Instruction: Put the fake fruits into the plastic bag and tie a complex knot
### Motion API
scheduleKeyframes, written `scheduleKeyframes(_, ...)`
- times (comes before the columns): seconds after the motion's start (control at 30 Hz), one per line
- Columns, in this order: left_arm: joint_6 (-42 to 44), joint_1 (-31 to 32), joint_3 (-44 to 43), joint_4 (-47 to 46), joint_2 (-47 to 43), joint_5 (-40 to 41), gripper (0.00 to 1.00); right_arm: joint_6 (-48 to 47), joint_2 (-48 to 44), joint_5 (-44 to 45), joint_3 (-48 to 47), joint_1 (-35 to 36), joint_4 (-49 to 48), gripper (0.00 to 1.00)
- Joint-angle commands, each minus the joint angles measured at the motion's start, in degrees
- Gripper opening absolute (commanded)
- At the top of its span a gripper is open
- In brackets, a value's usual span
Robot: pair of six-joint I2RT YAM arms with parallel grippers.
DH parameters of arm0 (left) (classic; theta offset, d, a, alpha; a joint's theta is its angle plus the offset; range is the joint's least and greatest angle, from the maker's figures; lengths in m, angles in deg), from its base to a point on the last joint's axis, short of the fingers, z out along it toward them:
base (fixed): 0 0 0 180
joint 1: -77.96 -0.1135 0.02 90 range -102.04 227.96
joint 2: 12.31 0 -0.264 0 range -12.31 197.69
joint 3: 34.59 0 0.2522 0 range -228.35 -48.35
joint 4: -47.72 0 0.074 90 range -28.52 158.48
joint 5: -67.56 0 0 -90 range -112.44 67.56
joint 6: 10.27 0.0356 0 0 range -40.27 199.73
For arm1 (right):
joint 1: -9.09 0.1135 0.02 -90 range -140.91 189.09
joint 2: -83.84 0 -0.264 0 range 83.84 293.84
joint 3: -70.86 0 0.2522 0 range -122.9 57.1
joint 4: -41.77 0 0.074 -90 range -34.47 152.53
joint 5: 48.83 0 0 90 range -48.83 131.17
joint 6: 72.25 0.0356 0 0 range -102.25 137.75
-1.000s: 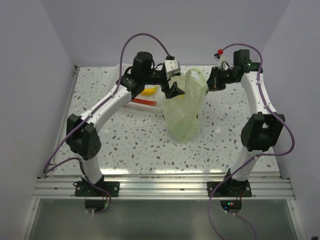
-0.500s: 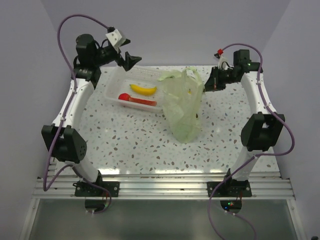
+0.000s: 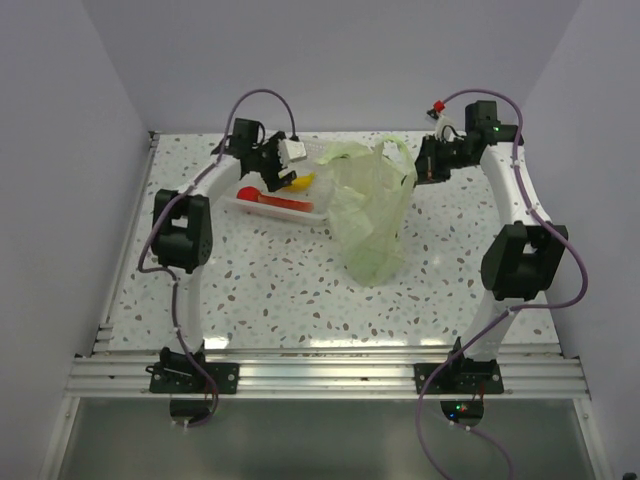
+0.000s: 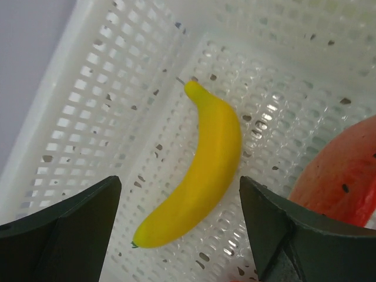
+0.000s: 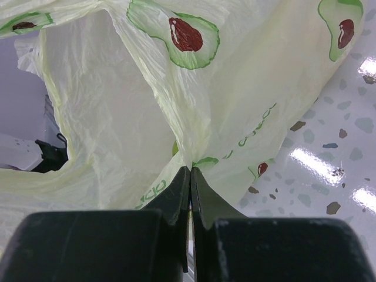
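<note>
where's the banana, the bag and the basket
banana [image 4: 202, 170], left wrist view, middle of its curved body
bag [image 3: 370, 225], top external view, middle of its crinkled side
basket [image 4: 94, 106], left wrist view, its sloping left wall

This looks like a robot lab. A speckled table [image 3: 290, 300] sits in a little booth with plain pale walls [image 3: 60, 120]. The left arm [image 3: 180, 240] and the right arm [image 3: 520, 262] are bolted to a metal rail [image 3: 330, 375], with purple cables [image 3: 262, 93] looping off them.
</note>
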Motion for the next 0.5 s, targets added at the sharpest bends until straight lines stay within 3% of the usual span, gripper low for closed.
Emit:
scheduleKeyframes(0.0,12.06,2.90,-4.36,2.89,2.50,6.64,0.88,-1.07,0.36,0.27,-2.29,0.03,0.92,0.00)
scheduleKeyframes(0.2,14.27,4.05,-4.79,-0.36,7.96,9.65,0.88,-1.43,0.54,0.62,-2.02,0.11,1.71,0.00)
scheduleKeyframes(0.3,14.71,4.05,-6.81,2.09,9.37,8.07,0.81,-2.04,0.01,1.24,-2.02,0.03,1.88,0.00)
scheduleKeyframes(0.47,15.85,4.14,-7.70,6.40,8.06,6.39,0.48,-2.39,-0.43,1.51,-2.02,0.11,1.88,0.00)
